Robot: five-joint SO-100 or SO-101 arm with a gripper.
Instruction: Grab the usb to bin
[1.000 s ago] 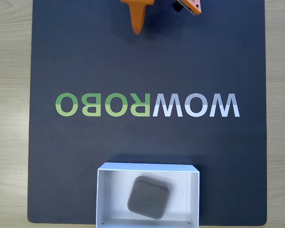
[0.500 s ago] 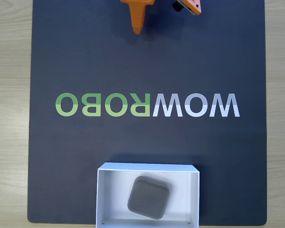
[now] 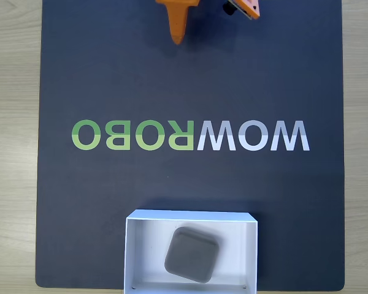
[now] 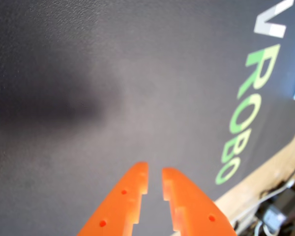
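The usb (image 3: 192,254), a flat grey square with rounded corners, lies tilted on the floor of the bin (image 3: 190,215), a shallow white box at the mat's near edge in the fixed view. My orange gripper (image 3: 178,38) hangs at the top edge of that view, far from the bin, and looks like one pointed tip. In the wrist view the gripper (image 4: 155,170) has its two orange fingers drawn together, with only a thin slit between them and nothing held. Below it is bare dark mat.
A dark mat (image 3: 110,73) with WOWROBO lettering (image 3: 190,135) covers most of the light wooden table (image 3: 12,122). An orange arm part (image 3: 245,7) shows at the top. Cables (image 4: 278,209) lie off the mat's edge in the wrist view.
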